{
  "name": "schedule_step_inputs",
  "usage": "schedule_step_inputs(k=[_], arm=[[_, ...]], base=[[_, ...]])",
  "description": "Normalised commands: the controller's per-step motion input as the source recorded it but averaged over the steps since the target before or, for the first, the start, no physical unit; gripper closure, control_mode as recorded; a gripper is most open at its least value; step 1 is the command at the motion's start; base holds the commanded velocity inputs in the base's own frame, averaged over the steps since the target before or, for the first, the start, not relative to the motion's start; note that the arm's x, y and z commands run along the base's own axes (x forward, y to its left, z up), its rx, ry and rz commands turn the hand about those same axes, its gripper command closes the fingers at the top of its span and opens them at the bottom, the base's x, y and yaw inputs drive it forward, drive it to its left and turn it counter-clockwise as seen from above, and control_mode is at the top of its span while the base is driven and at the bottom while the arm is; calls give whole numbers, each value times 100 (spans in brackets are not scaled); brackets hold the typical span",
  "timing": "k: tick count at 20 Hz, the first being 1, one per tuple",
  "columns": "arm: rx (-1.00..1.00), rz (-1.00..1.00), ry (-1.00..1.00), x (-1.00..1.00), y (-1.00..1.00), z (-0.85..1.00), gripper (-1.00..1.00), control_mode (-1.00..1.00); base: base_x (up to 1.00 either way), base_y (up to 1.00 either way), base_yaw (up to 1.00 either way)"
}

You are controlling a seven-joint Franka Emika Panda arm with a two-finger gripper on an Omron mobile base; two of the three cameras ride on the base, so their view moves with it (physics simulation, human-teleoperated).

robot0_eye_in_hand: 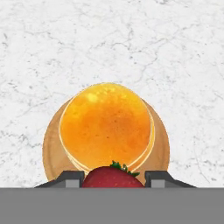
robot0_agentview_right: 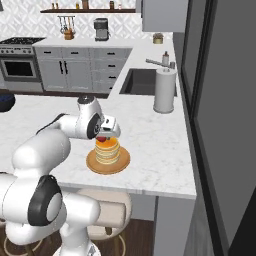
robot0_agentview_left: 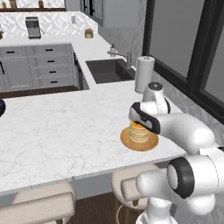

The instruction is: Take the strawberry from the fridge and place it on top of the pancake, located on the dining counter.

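A stack of golden pancake (robot0_agentview_left: 139, 132) (robot0_agentview_right: 107, 149) (robot0_eye_in_hand: 106, 124) rests on a round wooden plate (robot0_agentview_left: 129, 142) (robot0_agentview_right: 92, 163) (robot0_eye_in_hand: 52, 144) near the front edge of the white marble dining counter (robot0_agentview_left: 61, 135) (robot0_agentview_right: 160, 150) (robot0_eye_in_hand: 109, 39). My gripper (robot0_eye_in_hand: 113, 178) (robot0_agentview_right: 103, 138) hovers right above the stack, shut on the red strawberry (robot0_eye_in_hand: 113, 177) (robot0_agentview_right: 102, 139). In the hand view the berry sits between the two fingertips (robot0_eye_in_hand: 72, 179), over the near rim of the top pancake. From the left base view the hand (robot0_agentview_left: 143, 117) covers the berry. The fridge is out of view.
A paper towel roll (robot0_agentview_left: 144, 73) (robot0_agentview_right: 164, 90) stands by the dark sink (robot0_agentview_left: 109, 70) (robot0_agentview_right: 142, 82) beyond the plate. Beige stools (robot0_agentview_left: 39, 203) (robot0_agentview_right: 107, 207) sit under the counter's overhang. A dark bowl (robot0_agentview_right: 4, 101) lies at the far left.
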Motion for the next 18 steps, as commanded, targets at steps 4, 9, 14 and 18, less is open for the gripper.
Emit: schedule_step_inputs(k=[4, 9, 14, 18], arm=[[-8, 1, 1, 9, -7, -12, 100, -100], [-2, 1, 0, 13, 0, 0, 100, -100], [0, 0, 0, 17, 1, -4, 100, -100], [0, 0, 0, 31, 1, 0, 100, -100]], base=[[0, 0, 0], [0, 0, 0], [0, 0, 0], [0, 0, 0]])
